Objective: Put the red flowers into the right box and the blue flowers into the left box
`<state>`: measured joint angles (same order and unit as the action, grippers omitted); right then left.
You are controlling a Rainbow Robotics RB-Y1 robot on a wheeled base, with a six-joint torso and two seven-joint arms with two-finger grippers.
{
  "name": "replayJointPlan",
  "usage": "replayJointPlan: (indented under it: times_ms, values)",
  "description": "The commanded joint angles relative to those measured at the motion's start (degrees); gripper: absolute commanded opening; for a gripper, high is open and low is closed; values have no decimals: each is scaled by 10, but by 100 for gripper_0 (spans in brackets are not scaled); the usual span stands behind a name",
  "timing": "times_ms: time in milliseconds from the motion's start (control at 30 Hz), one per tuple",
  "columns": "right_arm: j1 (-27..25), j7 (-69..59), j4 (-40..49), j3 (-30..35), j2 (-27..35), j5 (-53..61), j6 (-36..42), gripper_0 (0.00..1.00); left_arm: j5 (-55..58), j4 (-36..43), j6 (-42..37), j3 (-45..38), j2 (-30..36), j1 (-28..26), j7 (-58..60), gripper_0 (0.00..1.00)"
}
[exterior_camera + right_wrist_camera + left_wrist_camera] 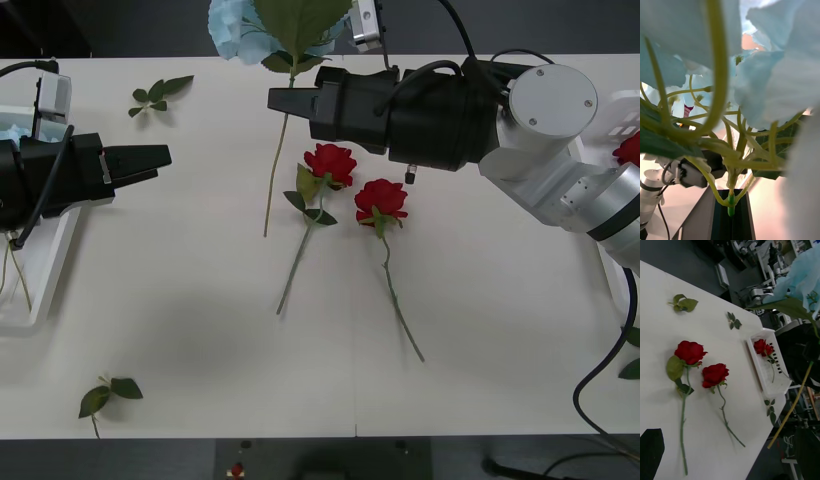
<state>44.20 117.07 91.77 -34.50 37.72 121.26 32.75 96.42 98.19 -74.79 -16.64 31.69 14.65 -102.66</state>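
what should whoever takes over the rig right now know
Right gripper: shut on a blue flower, held above the table's far middle.
Left gripper: open and empty, beside the left box.
Done: two red flowers lie in the right box.
Left: carry this blue flower to the left box; two red flowers on the table go to the right box.
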Motion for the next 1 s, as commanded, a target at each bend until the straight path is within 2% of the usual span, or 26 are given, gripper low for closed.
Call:
replayJointPlan:
  times_ms: [33, 267, 1000]
  values:
    - [19, 21, 11, -4, -7, -5, 0, 0, 27, 17, -12, -5, -17, 25, -32, 100]
    - [19, 21, 11, -4, -10, -6, -1, 0, 35, 17, -29, 10, -52, 46, -39, 100]
    - [19, 21, 11, -4, -12, -7, -7, 0, 31, 17, 55, 149, -57, 79, -49, 100]
